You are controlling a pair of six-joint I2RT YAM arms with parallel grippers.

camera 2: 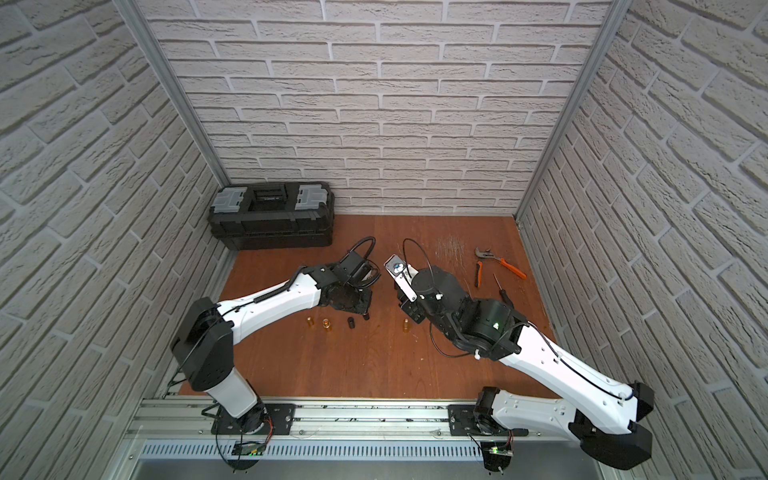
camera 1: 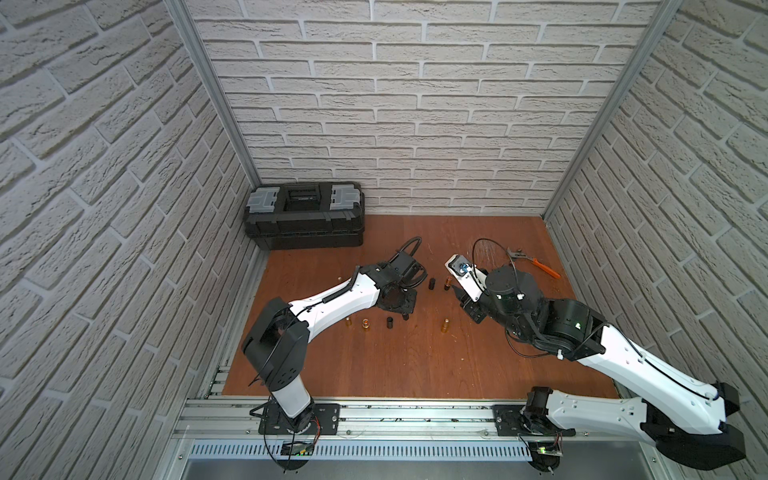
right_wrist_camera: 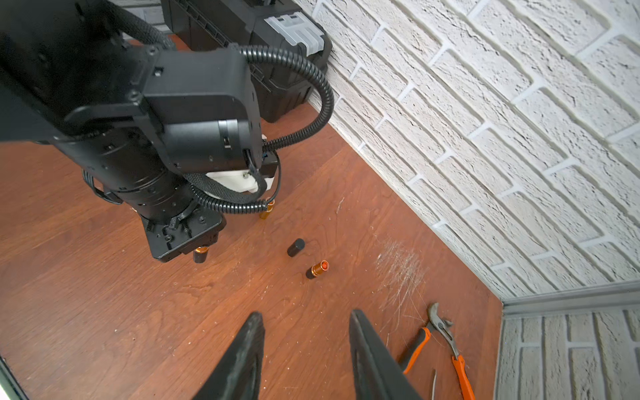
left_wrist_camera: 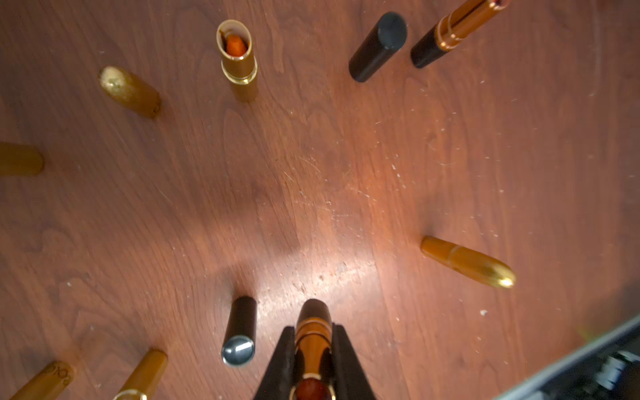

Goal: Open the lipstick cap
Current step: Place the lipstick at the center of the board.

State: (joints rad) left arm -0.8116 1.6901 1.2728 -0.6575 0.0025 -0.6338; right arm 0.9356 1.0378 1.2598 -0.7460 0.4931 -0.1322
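My left gripper (left_wrist_camera: 313, 329) is shut on a lipstick (left_wrist_camera: 313, 317) with a black base, gold rings and a reddish stick showing at its top; it has no cap on. The right wrist view shows its base (right_wrist_camera: 200, 256) poking out below the left gripper, close over the wood. A black cap (left_wrist_camera: 239, 332) stands right beside it. My right gripper (right_wrist_camera: 306, 313) is open, with only bare wood between its fingers. In a top view it (camera 1: 459, 297) sits to the right of the left gripper (camera 1: 402, 309). Another black cap (right_wrist_camera: 296, 247) and an uncapped lipstick (right_wrist_camera: 317, 269) stand between the arms.
Several gold lipsticks and caps stand around on the wooden table (camera 1: 374, 365), among them an open one (left_wrist_camera: 239, 59) and a bullet-shaped one (camera 1: 444, 325). A black toolbox (camera 1: 305, 216) sits at the back left. Orange-handled pliers (camera 1: 536, 262) and a screwdriver (camera 2: 500, 286) lie at the back right.
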